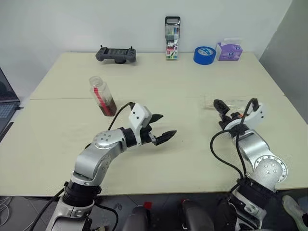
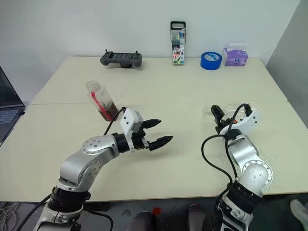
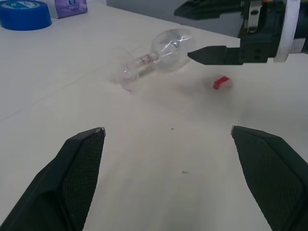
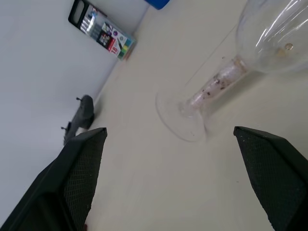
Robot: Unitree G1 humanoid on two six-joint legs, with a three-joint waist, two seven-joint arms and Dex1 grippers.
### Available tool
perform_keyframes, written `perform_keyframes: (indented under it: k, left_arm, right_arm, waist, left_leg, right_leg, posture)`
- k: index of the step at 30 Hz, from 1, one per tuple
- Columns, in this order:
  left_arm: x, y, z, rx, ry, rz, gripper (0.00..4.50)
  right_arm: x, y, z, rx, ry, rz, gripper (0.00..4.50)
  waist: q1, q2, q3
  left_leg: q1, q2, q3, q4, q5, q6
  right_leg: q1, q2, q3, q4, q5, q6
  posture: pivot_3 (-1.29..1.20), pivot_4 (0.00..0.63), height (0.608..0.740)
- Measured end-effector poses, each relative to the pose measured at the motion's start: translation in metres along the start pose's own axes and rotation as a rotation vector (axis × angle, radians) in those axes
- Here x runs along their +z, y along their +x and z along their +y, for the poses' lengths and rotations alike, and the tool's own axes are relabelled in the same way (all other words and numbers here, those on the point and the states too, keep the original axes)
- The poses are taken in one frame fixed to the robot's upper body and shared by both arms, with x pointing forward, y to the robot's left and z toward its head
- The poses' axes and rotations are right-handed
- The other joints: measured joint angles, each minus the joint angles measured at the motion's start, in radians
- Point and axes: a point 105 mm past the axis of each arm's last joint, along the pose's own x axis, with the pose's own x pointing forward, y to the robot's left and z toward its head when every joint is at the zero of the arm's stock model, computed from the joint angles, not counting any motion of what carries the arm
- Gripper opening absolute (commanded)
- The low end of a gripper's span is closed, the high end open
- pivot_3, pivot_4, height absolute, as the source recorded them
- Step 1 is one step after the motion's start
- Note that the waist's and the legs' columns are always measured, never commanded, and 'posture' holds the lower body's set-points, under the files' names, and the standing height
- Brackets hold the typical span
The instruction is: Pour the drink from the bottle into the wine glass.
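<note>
The bottle stands on the table's left half, clear with a red label strip and no cap on its neck. The dark drink fills its lower part. My left gripper hovers open to the right of the bottle, apart from it, and points to the right. The wine glass lies on its side on the right half. Its foot and stem are close in front of my right gripper, which is open and holds nothing. A small red piece lies on the table beside that gripper.
Along the table's far edge are a black handheld controller, a tall marker pack, a blue tape roll and a purple tissue pack. A laptop sits past the left edge.
</note>
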Motion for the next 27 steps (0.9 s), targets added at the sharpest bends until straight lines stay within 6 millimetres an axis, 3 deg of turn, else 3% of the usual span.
perform_keyframes:
  k: [4, 8, 15, 21, 27]
  left_arm:
    - [0.000, -0.002, 0.001, 0.000, 0.003, 0.004, 4.48]
    - [0.001, -0.001, -0.001, -0.012, 0.002, -0.002, 4.48]
    - [0.002, -0.002, -0.005, -0.035, 0.010, -0.017, 4.48]
    - [-0.001, -0.003, -0.005, -0.022, 0.011, -0.010, 4.48]
    - [-0.002, -0.003, -0.003, -0.005, 0.016, -0.006, 4.48]
  right_arm:
    - [0.001, 0.009, -0.017, -0.081, 0.181, -0.009, 4.50]
    - [-0.004, 0.019, -0.019, -0.097, 0.287, 0.000, 4.50]
    - [-0.011, 0.046, -0.003, -0.045, 0.377, 0.012, 4.50]
    - [-0.019, 0.065, -0.015, -0.067, 0.413, 0.007, 4.50]
    - [-0.005, 0.075, -0.024, -0.096, 0.376, -0.064, 4.50]
  waist:
    - [-0.001, 0.000, 0.000]
    - [-0.004, 0.000, 0.000]
    - [-0.004, 0.001, 0.000]
    - [-0.004, 0.001, 0.001]
    - [-0.003, 0.001, 0.001]
  left_leg:
    - [-0.001, 0.000, 0.001, 0.000, 0.000, 0.000]
    - [0.000, 0.000, 0.001, 0.000, 0.000, 0.000]
    - [-0.001, 0.000, 0.001, 0.000, 0.000, 0.000]
    - [-0.001, 0.000, 0.002, 0.000, 0.000, 0.000]
    - [-0.001, 0.000, 0.002, 0.000, 0.000, 0.000]
  right_leg:
    - [0.000, 0.000, 0.001, 0.000, 0.000, 0.000]
    - [0.000, 0.000, 0.001, 0.000, 0.000, 0.000]
    - [0.000, 0.001, 0.001, 0.000, 0.000, 0.000]
    - [0.000, 0.001, 0.001, 0.000, 0.000, 0.000]
    - [0.000, 0.001, 0.001, 0.000, 0.000, 0.000]
  posture:
    - [0.00, 0.150, 0.740]
    - [0.00, 0.150, 0.740]
    - [0.00, 0.150, 0.740]
    - [0.00, 0.150, 0.740]
    - [0.00, 0.150, 0.740]
